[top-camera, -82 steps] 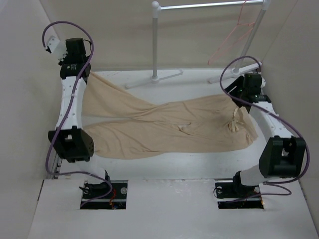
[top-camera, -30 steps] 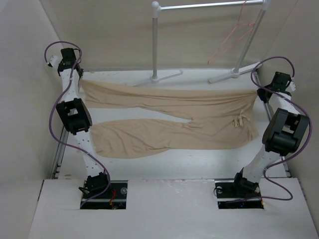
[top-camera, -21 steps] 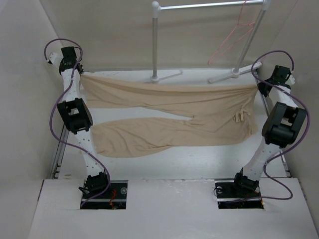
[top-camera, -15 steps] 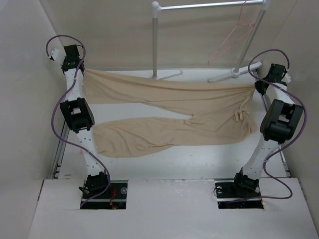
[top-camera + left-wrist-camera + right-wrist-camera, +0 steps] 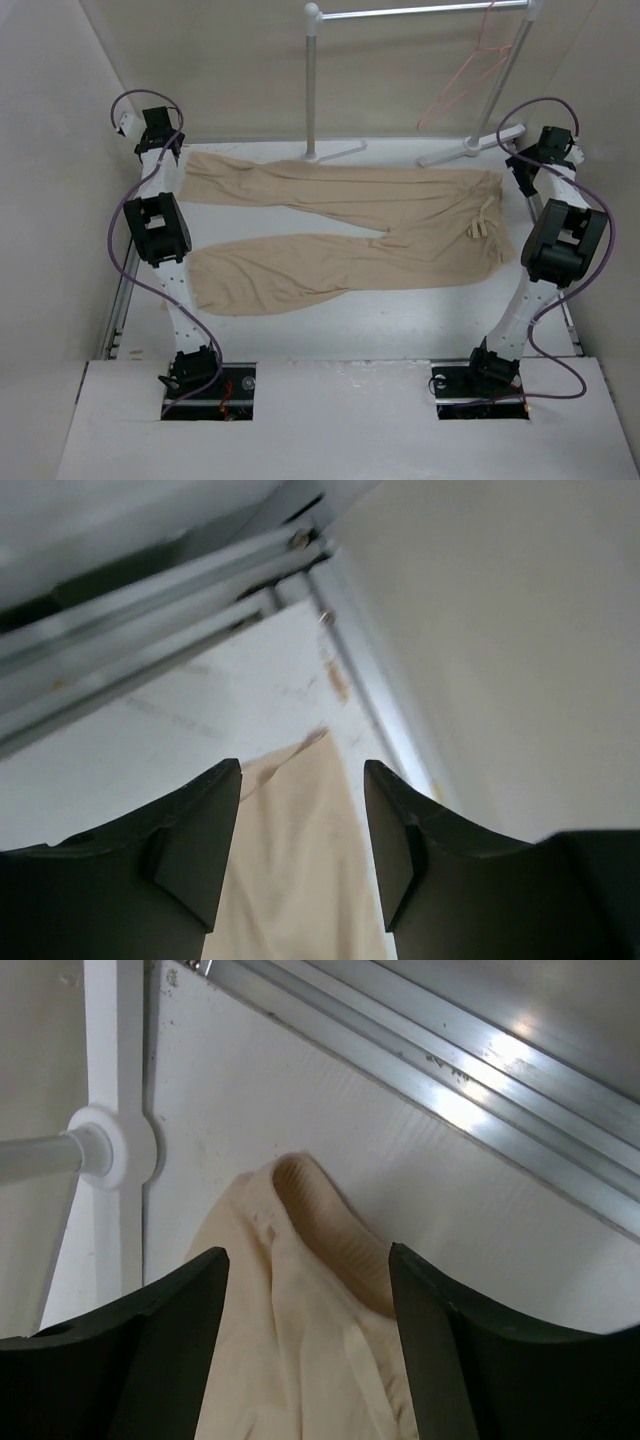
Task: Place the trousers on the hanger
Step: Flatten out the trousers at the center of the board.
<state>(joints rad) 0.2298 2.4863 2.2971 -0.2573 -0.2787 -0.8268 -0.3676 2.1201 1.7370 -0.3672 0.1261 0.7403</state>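
The beige trousers [image 5: 350,230] lie spread flat on the white table, waist to the right and both legs stretching left. My left gripper [image 5: 163,153] stands open above the hem of the far leg; in the left wrist view the cloth [image 5: 300,880] lies below, between the spread fingers [image 5: 195,830] of that gripper [image 5: 302,780], untouched. My right gripper [image 5: 522,170] is open over the waist's far corner; the ribbed waistband [image 5: 325,1240] shows beneath this gripper [image 5: 307,1260]. The pinkish-red hanger [image 5: 462,80] hangs on the rack's bar at the back right.
A white tube rack [image 5: 313,80] stands at the back, its feet [image 5: 470,145] on the table close to the trousers' far edge; one foot joint [image 5: 110,1145] shows beside the waistband. Metal rails [image 5: 480,1090] run along the table edges. Walls close in on both sides.
Both grippers opened and let go of the trousers. The far leg and waist, held taut above the table before, now lie flat on it.
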